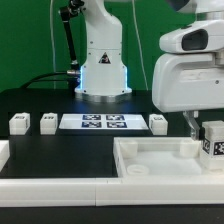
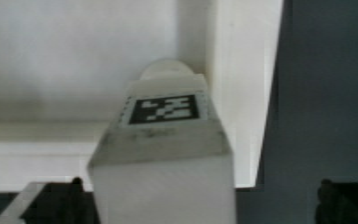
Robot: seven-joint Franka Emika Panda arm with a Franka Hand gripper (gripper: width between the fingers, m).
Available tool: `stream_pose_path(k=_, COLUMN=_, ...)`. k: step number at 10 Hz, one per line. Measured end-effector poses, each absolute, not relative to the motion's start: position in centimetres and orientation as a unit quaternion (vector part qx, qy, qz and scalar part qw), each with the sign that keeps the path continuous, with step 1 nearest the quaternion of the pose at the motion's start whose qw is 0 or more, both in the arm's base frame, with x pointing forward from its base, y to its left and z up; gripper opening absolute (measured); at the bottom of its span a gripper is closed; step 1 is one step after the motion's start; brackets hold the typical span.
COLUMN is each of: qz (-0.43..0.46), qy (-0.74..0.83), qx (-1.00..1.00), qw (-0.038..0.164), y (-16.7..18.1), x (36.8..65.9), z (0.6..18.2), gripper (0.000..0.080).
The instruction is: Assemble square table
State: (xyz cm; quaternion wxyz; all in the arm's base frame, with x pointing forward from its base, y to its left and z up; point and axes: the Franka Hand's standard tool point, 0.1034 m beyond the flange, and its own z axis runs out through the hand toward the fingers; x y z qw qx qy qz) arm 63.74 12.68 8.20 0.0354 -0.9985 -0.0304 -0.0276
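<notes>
The white square table top [image 1: 150,165] lies flat at the front, on the exterior view's right. My gripper [image 1: 203,128] hangs over its near right corner. A white tagged leg [image 1: 212,141] stands upright there between my fingers. In the wrist view the leg [image 2: 158,150] with its tag fills the middle, over the top's white inner face [image 2: 51,70]. One dark finger [image 2: 51,203] sits against the leg; the other finger [image 2: 345,203] stands clear of it with a gap. My gripper [image 2: 197,205] looks open. Three more legs [image 1: 20,123] [image 1: 48,122] [image 1: 158,122] lie on the black table.
The marker board [image 1: 103,121] lies between the loose legs in front of the arm's base [image 1: 103,75]. The long white bar fence [image 1: 50,187] runs along the front edge at the exterior view's left. The table surface is black.
</notes>
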Motion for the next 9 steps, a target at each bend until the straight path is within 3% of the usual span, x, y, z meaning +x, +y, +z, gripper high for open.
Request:
stream_pose_path(k=1, qz=-0.027, qy=-0.029, qx=-0.999, qw=0.035, y=12.7, x=63.7, z=8.2, gripper=0.0548)
stream_pose_path(k=2, qz=-0.027, qy=-0.019, qx=-0.999, qw=0.036, y=12.7, x=63.7, z=8.2, gripper=0.0548)
stream_pose_path(k=3, qz=-0.027, qy=-0.017, qx=-0.999, qw=0.036, y=12.7, x=63.7, z=8.2, gripper=0.0347)
stream_pose_path(k=4, qz=-0.026, qy=0.019, qx=-0.999, qw=0.036, y=12.4, x=63.8, z=8.1, gripper=0.0301)
stream_pose_path(k=7, qz=-0.026, qy=0.175, qx=-0.984, qw=0.037, y=11.9, x=63.8, z=8.0, gripper=0.0301)
stream_pose_path(k=9, qz=-0.012, qy=0.337, qx=-0.94, qw=0.054, y=11.2, x=63.6, z=7.8, gripper=0.0298)
